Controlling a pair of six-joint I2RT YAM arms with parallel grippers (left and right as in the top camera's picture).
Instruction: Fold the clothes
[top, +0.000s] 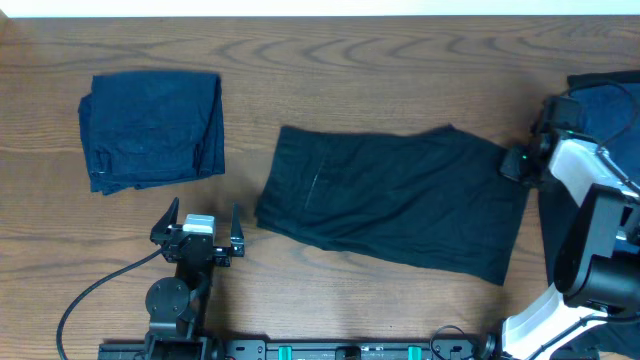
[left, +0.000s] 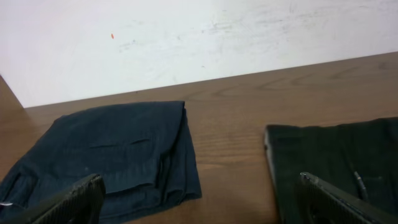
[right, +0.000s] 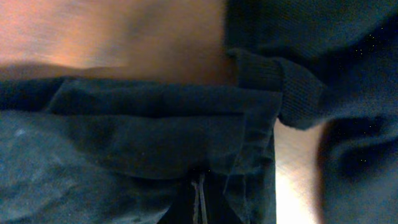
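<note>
The black shorts (top: 390, 195) lie spread flat in the middle of the table, and their left edge shows in the left wrist view (left: 336, 162). My right gripper (top: 516, 161) sits at their right edge. In the right wrist view its fingers (right: 199, 198) are pressed together on the dark cloth (right: 137, 143). My left gripper (top: 203, 217) is open and empty above the table near the shorts' left edge, with its fingers wide apart (left: 200, 190). A folded navy garment (top: 152, 128) lies at the far left, also in the left wrist view (left: 112, 152).
More dark clothes (top: 605, 100) are piled at the right edge behind the right arm. One with a ribbed cuff (right: 292, 87) lies close to the right gripper. A pale wall (left: 186, 37) borders the table's far edge.
</note>
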